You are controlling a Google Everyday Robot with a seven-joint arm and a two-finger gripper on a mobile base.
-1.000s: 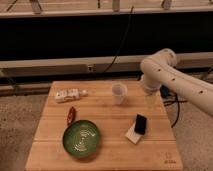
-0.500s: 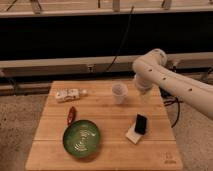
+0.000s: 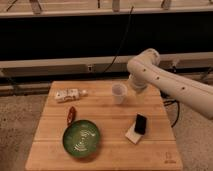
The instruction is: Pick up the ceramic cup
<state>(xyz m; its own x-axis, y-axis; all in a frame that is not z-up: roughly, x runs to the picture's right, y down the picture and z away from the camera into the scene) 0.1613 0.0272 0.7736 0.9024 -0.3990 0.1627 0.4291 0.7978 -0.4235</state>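
light wooden table (image 3: 105, 114) on speckled grey floor (image 3: 20, 127), dark wall (image 3: 60, 40) behind, pale rail (image 3: 50, 63) running across, black cable (image 3: 121, 45) dangling, kinda dim lighting

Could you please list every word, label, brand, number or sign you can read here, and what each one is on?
Nothing here is legible.
Small dark mark at the front right corner of the wooden table: too blurred to read.
Pale packet at the back left: any print is too blurred to read.
Ceramic cup, green bowl, and gripper just right of the cup: no lettering visible.
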